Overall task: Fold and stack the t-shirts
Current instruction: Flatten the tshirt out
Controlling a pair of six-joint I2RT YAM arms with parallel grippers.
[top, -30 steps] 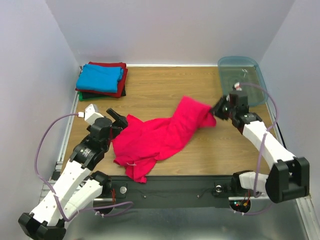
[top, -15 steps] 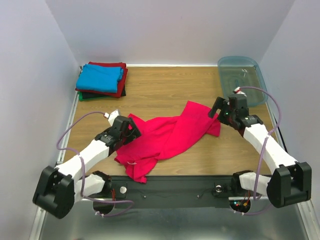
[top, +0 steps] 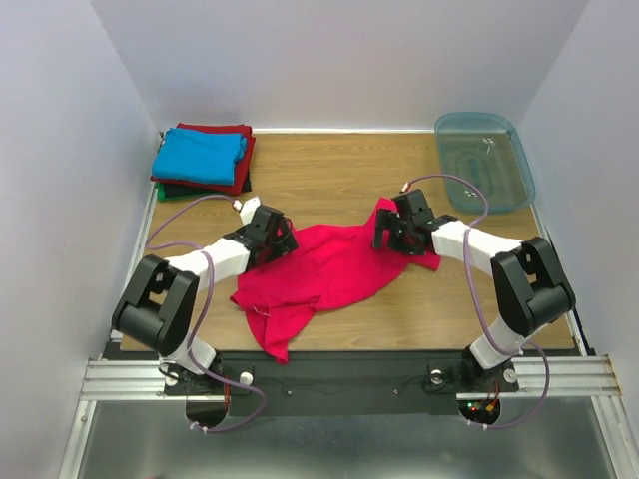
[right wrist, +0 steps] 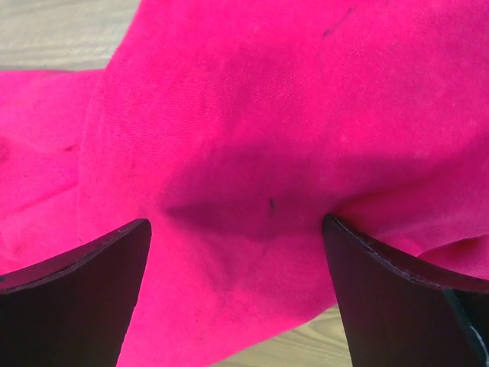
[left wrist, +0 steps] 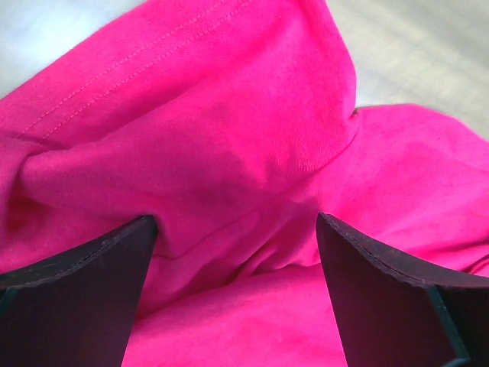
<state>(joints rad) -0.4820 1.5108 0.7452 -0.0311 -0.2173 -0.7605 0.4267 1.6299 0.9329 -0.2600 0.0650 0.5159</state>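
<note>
A bright pinkish-red t-shirt (top: 329,267) lies crumpled across the middle of the wooden table. My left gripper (top: 280,239) sits low over its left end, open, with folds of pink cloth (left wrist: 229,183) lying between its dark fingers (left wrist: 76,283). At the shirt's right end my right gripper (top: 387,236) stands open too, straddling cloth (right wrist: 244,153) near the hem, its fingers (right wrist: 397,290) apart. Folded t-shirts are stacked at the back left: sky blue (top: 200,156) on top, dark red (top: 240,172) under it, green and black edges (top: 170,190) at the bottom.
A translucent blue-grey bin (top: 485,160) stands at the back right corner. White walls close in the table on three sides. Bare wood (top: 469,309) shows in front of the shirt's right end, and a metal rail (top: 329,374) runs along the near edge.
The right gripper let go of the shirt's lifted end, which dropped flat, and then moved left and down onto it. The left arm swung down and to the right onto the shirt's left end.
</note>
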